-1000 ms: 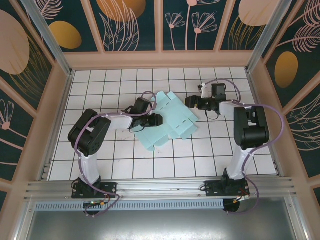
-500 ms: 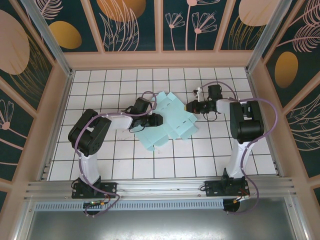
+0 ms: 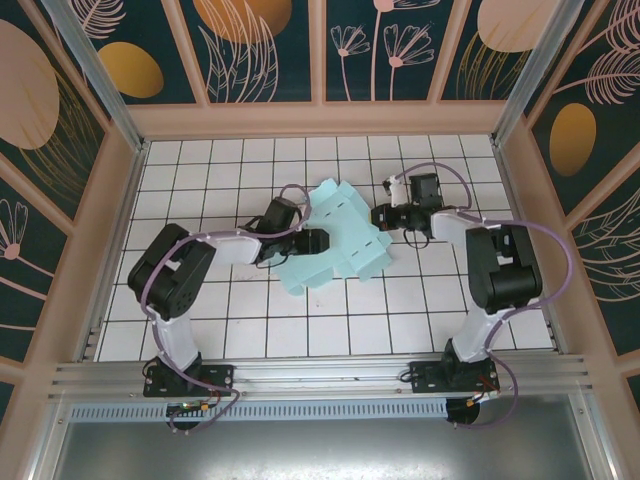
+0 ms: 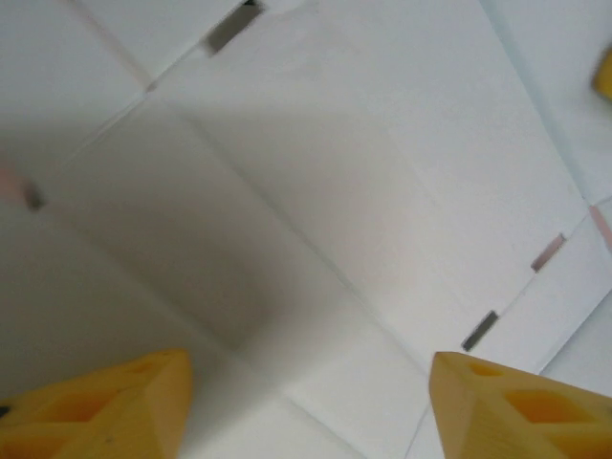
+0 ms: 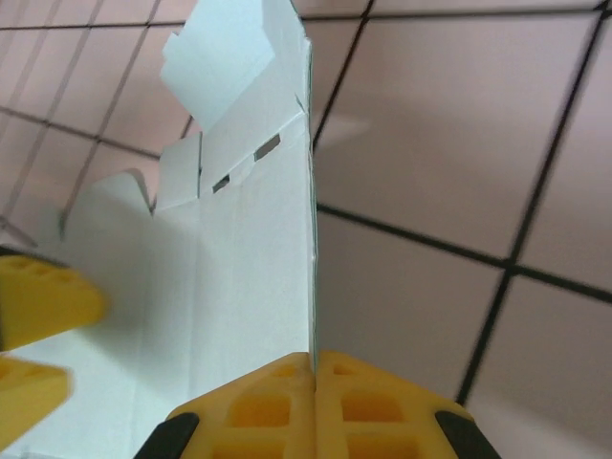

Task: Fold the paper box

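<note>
Mint-green paper box [image 3: 338, 232]: creased card, partly folded, flaps raised, lying between both grippers on a white tiled table [image 3: 250, 330]. Left gripper [image 4: 306, 382]: released, fingers spread, card directly ahead of them. Right gripper [image 5: 314, 368]: clenched, pinching the card's edge at its fingertips.

pale mint-green card paper box [image 3: 338, 240], unfolded creased cut-out with slotted flaps, lying mid-table on white tiles, some flaps bent up

The top camera looked down on the whole table [image 3: 200, 330]; both wrist cameras closely faced its paper box [image 3: 335, 235].
</note>
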Action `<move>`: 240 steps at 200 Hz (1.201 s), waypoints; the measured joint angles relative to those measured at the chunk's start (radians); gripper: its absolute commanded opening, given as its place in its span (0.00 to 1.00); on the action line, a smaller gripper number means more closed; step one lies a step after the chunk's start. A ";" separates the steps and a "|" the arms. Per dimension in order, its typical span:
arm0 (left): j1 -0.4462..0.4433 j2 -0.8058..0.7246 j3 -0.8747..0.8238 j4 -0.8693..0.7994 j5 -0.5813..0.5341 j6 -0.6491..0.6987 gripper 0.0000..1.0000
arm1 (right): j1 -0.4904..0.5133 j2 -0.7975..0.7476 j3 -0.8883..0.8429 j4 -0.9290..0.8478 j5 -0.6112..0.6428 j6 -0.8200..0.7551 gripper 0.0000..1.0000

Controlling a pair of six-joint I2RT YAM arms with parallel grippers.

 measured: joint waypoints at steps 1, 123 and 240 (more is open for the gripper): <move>0.001 -0.006 -0.006 0.000 -0.005 0.000 0.76 | 0.002 -0.003 -0.002 0.003 0.012 -0.002 0.00; 0.074 -0.141 -0.053 0.004 -0.208 -0.051 0.97 | 0.352 -0.007 -0.021 0.077 1.053 -0.141 0.00; 0.076 -0.134 -0.053 0.003 -0.206 -0.053 0.98 | 0.473 0.232 0.062 0.121 1.422 -0.270 0.00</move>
